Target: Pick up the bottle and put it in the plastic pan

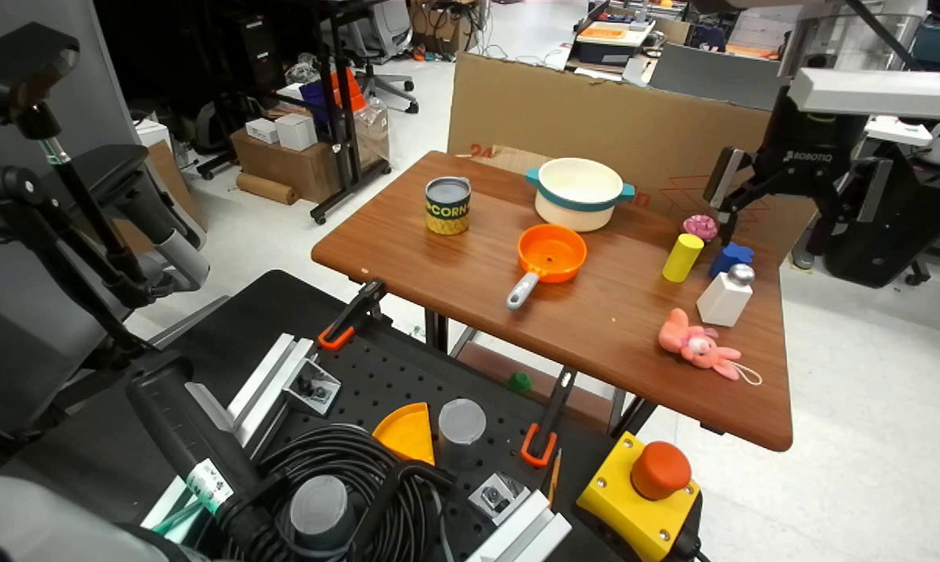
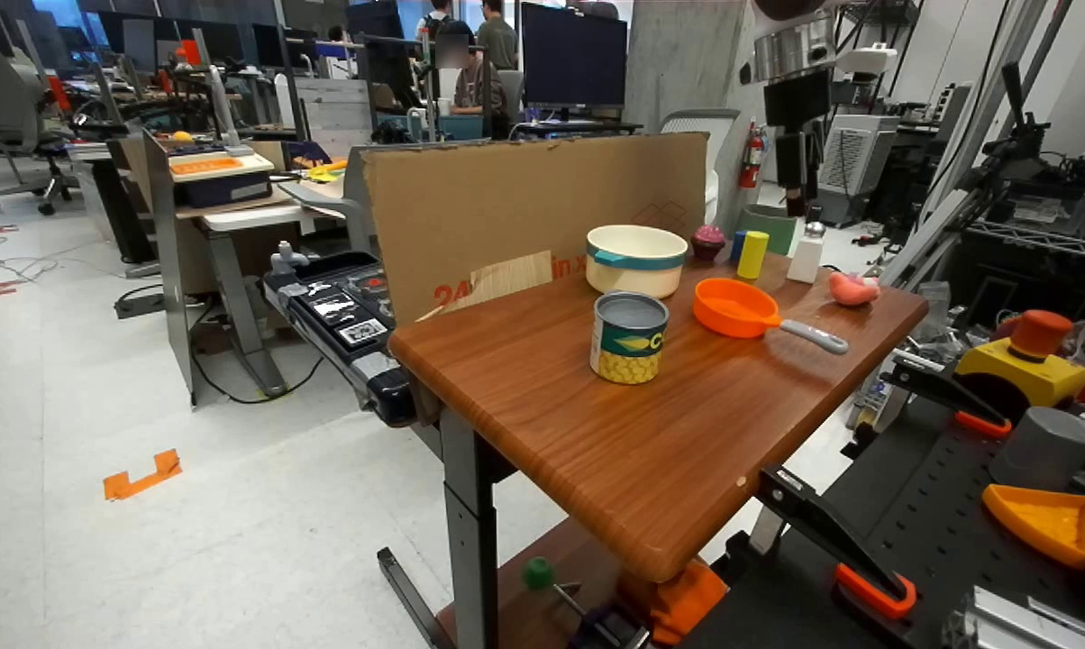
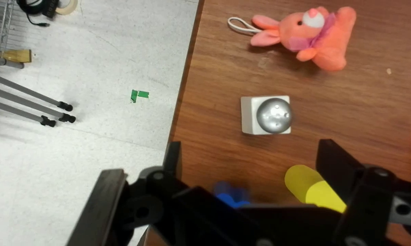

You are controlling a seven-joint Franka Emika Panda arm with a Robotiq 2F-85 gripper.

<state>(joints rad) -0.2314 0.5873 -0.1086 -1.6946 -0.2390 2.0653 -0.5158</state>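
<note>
White square-sided bottle (image 3: 266,115), seemingly plastic, with a silver domed cap, stands upright on the brown wooden worktop (image 1: 610,320), right of centre in the wrist view. Across the bottom of that view the black end effector (image 3: 250,153) is released, spread wide and holding nothing. The step in hand seems to be the approach; the next move likely calls for bringing the gap over the bottle, lowering until its flat sides sit between, and closing. The carry then leads to the round, grey-handled orange plastic pan (image 1: 556,246), near the centre of the frame in an exterior view.

A yellow cylinder (image 3: 309,186) stands at lower right of the wrist view, partly covered by the end effector, and a blurred blue piece (image 3: 231,199) shows at bottom centre; dropping straight down here could knock either. A coral plush toy (image 3: 308,32) lies there too, at upper right. Just behind the pan, a round cream pot (image 1: 573,217) with a teal band may crowd the placing.
</note>
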